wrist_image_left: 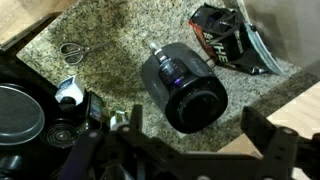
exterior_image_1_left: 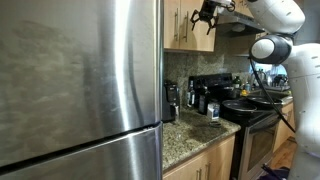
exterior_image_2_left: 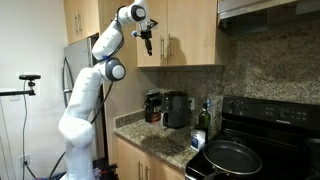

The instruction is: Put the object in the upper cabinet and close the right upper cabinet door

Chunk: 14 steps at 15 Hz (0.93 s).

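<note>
Overhead, the honey-wood upper cabinet (exterior_image_2_left: 190, 30) shows slim bar handles (exterior_image_2_left: 165, 47); fingers (wrist_image_left: 252, 122) released, empty.

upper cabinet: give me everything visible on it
The upper cabinet is light honey wood, with flat doors and slim vertical metal handles. It hangs on the wall above the granite counter, beside the range hood. Its doors look shut. The open gripper hangs in front of it; contact cannot be told.

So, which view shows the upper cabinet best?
An exterior view, where the upper cabinet shows its door fronts and a handle. In an exterior view only part of the cabinet shows. The wrist view shows only a bit of it.
</note>
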### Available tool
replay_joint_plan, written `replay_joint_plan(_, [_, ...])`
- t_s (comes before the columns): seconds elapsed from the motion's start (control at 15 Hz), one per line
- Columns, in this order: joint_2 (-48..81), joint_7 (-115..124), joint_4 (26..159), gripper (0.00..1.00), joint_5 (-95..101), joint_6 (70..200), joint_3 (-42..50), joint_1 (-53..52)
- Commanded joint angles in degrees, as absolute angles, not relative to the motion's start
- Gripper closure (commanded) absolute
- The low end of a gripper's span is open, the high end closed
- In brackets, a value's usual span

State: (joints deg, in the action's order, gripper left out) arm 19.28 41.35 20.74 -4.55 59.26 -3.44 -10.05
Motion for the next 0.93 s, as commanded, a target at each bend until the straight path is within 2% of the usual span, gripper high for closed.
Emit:
replay_joint_plan(0.0, [19.9, 33.1, 21.5, 0.0, -8.5, 55.4, -5.2, -8.1])
replay_joint_plan(0.33, [20.3, 22.3, 20.1, 0.0, 1.8, 44.0, -1.9, -13.0])
replay_joint_plan(0.67, [20.2, 25.9, 21.1, 0.0, -1.6, 46.4, -3.0, -11.5])
replay_joint_plan(0.87, [25.1, 23.7, 19.4, 0.0, 3.6, 46.6, -1.8, -14.1])
